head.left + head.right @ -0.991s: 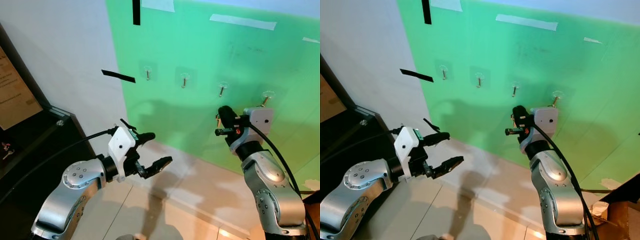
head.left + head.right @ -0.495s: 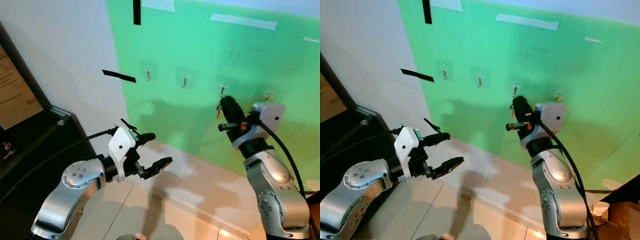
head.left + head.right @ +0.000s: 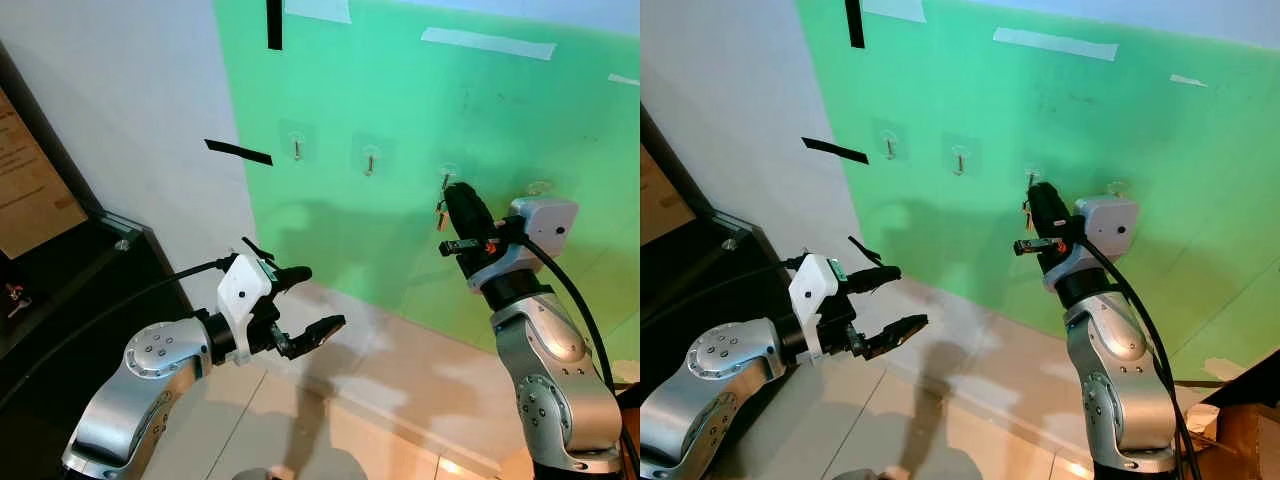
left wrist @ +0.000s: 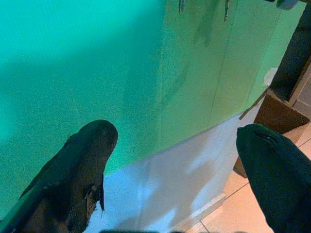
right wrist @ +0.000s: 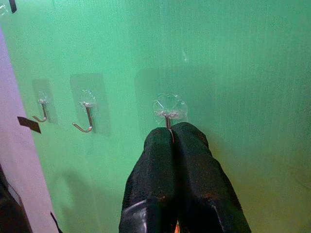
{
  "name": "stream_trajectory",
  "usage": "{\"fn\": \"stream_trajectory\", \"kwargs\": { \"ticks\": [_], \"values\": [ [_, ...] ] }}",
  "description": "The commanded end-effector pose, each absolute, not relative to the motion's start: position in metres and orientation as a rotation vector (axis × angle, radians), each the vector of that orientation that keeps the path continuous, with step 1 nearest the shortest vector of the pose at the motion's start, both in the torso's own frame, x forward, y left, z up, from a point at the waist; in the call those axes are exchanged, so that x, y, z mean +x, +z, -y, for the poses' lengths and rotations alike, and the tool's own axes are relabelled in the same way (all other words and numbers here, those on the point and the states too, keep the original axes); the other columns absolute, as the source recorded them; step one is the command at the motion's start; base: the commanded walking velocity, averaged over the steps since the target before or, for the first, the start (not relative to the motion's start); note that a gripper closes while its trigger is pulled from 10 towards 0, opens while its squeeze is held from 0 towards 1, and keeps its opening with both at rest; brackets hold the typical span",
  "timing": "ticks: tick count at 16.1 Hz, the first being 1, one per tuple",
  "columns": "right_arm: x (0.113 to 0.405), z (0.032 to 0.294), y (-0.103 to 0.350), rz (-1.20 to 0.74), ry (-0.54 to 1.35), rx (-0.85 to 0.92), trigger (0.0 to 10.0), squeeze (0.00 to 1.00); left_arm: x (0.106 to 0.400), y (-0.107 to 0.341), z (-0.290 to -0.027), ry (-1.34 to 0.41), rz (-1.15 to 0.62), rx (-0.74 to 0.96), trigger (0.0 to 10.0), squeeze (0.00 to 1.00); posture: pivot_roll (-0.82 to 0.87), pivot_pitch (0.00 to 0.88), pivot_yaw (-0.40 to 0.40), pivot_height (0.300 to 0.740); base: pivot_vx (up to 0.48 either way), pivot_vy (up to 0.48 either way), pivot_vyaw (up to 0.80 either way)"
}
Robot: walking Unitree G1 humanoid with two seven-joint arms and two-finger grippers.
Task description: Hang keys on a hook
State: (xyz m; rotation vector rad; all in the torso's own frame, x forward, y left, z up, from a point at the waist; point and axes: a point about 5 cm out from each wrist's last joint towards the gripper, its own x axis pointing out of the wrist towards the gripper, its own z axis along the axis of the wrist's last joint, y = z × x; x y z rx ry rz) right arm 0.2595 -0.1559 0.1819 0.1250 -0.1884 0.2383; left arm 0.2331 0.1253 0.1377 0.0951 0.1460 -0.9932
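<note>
Floor [image 3: 400, 400] of pale glossy tile lay nearest, below the green wall [image 3: 420, 90]. Left gripper [image 3: 305, 305] hung low, well short of the wall, its two long black fingers spread apart and holding nothing; matte, rounded fingertips [image 4: 87, 145] in the left wrist view.

Right gripper [image 5: 173, 133] was raised to the wall, fingers pressed together, tips just under the third hook [image 5: 168, 114] and seemingly touching its stem. Keys [image 3: 439, 213] showed as a small dull metal bit dangling beside those fingers, right by that hook; whether the closed fingers actually held the ring couldn't be made out.

Judged late stage: keys brought to the hook, not yet clearly hung. Left to do: seat the ring over the hook, let go, pull back.

Hooks were thin bent steel wire on clear round sticky pads; two more [image 5: 86, 118] beside the third, one further [image 3: 538, 187] on its other side. Wall sheet flat, matte, taped at top [image 3: 485, 42]; one black tape strip [image 3: 238, 152] on it, another across its left edge.
</note>
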Motion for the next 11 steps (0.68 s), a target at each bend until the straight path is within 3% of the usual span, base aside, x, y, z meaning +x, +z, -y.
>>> {"fn": "stream_trajectory", "kwargs": {
  "ticks": [1,11],
  "values": [
    [0.262,0.153,0.187,0.210,0.239,0.119,10.0,0.00,0.231,0.140,-0.123,-1.018,-0.142,0.102,10.0,0.00,-0.02,0.000,0.051,0.740,0.000,0.000,0.00],
    [0.274,0.148,0.186,0.207,0.187,0.096,10.0,0.00,0.232,0.141,-0.124,-1.021,-0.144,0.107,10.0,0.00,-0.01,0.000,0.057,0.740,0.000,0.000,0.00]
  ]
}}
